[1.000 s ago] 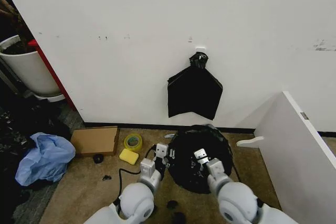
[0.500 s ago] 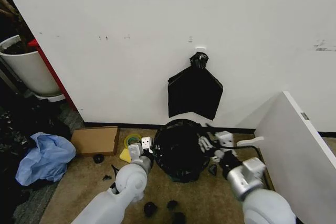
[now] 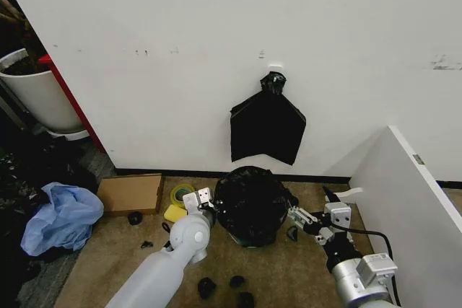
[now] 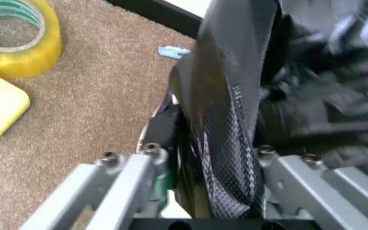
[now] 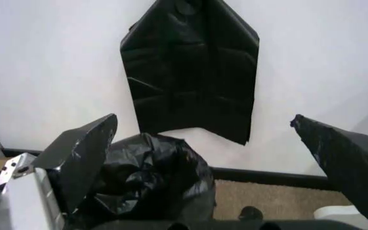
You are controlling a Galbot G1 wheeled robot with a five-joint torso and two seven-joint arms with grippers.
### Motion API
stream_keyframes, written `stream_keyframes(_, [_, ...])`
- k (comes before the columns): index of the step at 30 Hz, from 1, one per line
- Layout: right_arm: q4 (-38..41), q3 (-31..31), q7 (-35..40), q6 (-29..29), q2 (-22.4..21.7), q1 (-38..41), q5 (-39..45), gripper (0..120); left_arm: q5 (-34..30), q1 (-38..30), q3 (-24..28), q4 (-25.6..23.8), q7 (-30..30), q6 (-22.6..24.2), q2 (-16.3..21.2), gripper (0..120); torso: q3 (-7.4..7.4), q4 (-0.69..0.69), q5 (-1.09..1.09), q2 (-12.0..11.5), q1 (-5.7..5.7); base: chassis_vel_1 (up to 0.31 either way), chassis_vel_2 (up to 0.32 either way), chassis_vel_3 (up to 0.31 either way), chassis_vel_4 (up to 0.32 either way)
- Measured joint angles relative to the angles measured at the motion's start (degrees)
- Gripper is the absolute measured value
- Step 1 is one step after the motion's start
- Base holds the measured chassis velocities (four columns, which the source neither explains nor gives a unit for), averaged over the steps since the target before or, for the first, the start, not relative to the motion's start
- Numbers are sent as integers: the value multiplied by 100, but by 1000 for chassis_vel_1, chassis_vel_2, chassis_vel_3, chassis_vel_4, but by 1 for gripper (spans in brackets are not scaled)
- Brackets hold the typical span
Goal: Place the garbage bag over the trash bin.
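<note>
The garbage bag is a glossy black wrinkled mound on the carpet below the wall. It hides the trash bin. My left gripper is at the mound's left edge, opening on a stretched strip of the bag that runs between its fingers. To the right of the mound, a short way clear of it, my right gripper stands open. The right wrist view has its two fingers spread wide, with the bag beyond them.
A flat black bag bundle hangs on the wall above. A tape roll, yellow sponge and cardboard box lie left of the bag. A blue plastic heap and white planter are far left. A white panel stands right.
Both arms have swung apart from the bag's front. The left gripper went to its left edge, now opening on the film. The right gripper drew off to the right, now free of the bag.
</note>
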Motion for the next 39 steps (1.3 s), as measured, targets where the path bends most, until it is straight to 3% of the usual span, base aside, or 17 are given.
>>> stream_keyframes(6, [9,-34,0,-22,85,-29,-1,100,159,222,-104,-419,19,104,185,54,0,1,0,0,0,0,0,0,0])
stream_keyframes(8, [12,-36,-2,-22,90,-37,-4,100,210,249,-113,-460,45,105,215,56,0,0,0,0,0,0,0,0,0])
stream_keyframes(13, [-22,-29,-70,162,184,-90,-84,100,949,527,-174,-792,509,-96,465,76,0,0,-1,0,0,0,0,0,0])
stream_keyframes(18, [-219,35,378,297,461,-19,-431,100,1954,990,-341,-1249,995,-787,722,96,0,0,-1,0,0,0,0,0,0])
stream_keyframes(22, [-647,283,521,1179,764,-88,-976,100,3219,1511,-621,-1586,1400,-1604,880,100,0,0,1,0,0,0,0,0,0])
stream_keyframes(23, [-803,484,342,1705,944,-215,-1133,100,3843,1836,-741,-1741,1573,-2077,905,100,0,0,1,0,0,0,0,0,0])
stream_keyframes(25, [-820,561,201,1883,1026,-287,-1139,100,4056,1966,-772,-1794,1618,-2223,894,100,0,2,1,0,0,0,0,0,0])
stream_keyframes(30, [-837,872,-613,3098,1471,-825,-1046,100,5472,3329,-1001,-2166,1965,-3350,292,100,0,1,-1,1,0,0,0,0,0])
stream_keyframes(31, [-837,872,-613,3098,1471,-825,-1046,100,5472,3329,-1001,-2166,1965,-3350,292,100,0,1,-1,1,0,0,0,0,0])
stream_keyframes(36, [-1068,1058,-842,4003,1654,-1283,-1189,100,6866,4441,-1476,-2410,2151,-4347,-270,100,-1,0,1,1,-1,0,0,0,0])
stream_keyframes(39, [-1114,1088,-856,4162,1697,-1415,-1295,100,7223,4713,-1596,-2468,2155,-4636,-370,100,-1,1,1,0,-1,0,0,0,0])
